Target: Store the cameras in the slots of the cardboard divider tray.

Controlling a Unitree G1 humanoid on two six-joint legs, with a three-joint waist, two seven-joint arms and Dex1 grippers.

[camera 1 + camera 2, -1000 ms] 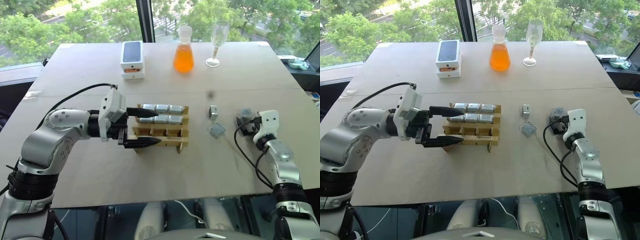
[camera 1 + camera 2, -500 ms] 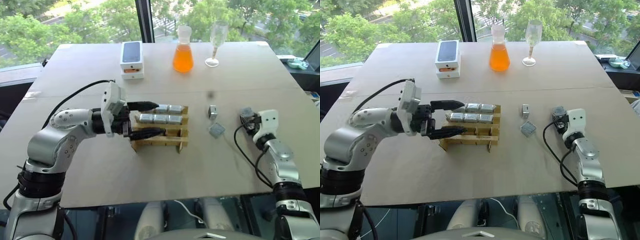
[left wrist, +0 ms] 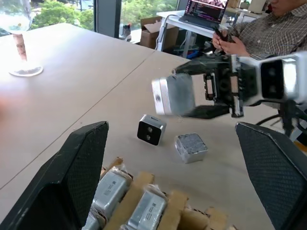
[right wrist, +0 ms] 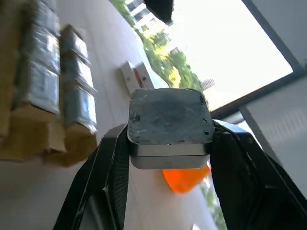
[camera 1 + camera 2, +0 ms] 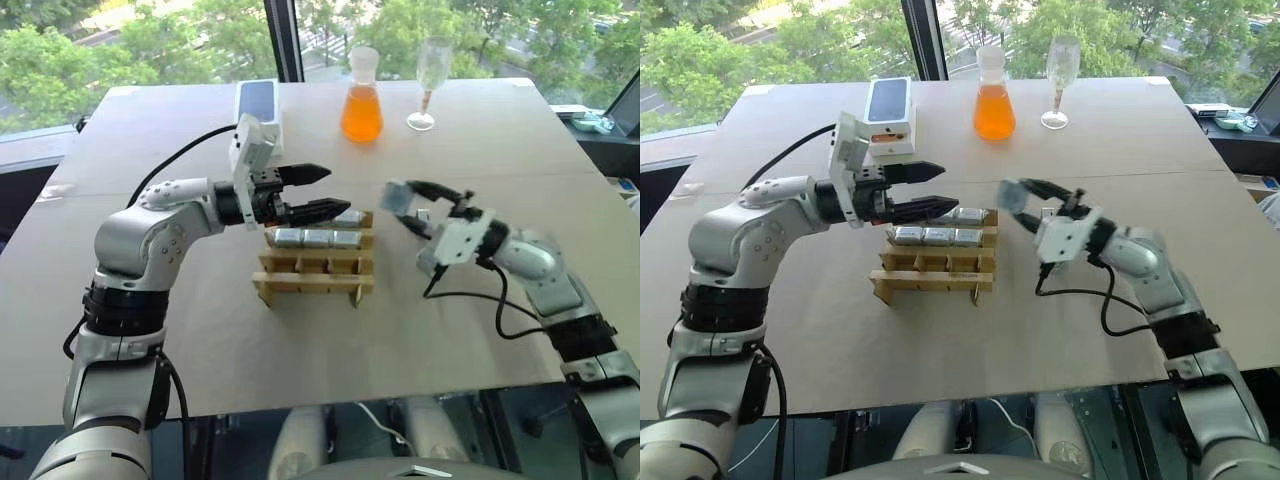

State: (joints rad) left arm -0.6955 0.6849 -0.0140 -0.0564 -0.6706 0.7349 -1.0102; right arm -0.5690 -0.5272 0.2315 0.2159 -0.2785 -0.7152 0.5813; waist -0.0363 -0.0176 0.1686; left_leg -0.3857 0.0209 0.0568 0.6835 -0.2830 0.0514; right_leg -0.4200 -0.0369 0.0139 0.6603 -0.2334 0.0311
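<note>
A pale desk (image 5: 200, 340) sits by tree-filled windows. Near its middle stands the cardboard divider tray (image 5: 315, 277), cameras (image 5: 317, 238) filling its far slots. Above, the left tool (image 5: 318, 192) gapes, released; right of it, the right tool (image 5: 408, 205) grasps one camera (image 5: 396, 196) aloft.

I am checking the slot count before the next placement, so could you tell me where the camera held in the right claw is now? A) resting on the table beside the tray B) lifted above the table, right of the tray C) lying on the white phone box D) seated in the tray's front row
B: the right claw is shut on the camera, which hangs in the air to the right of the cardboard divider tray, clear of the table.
</note>
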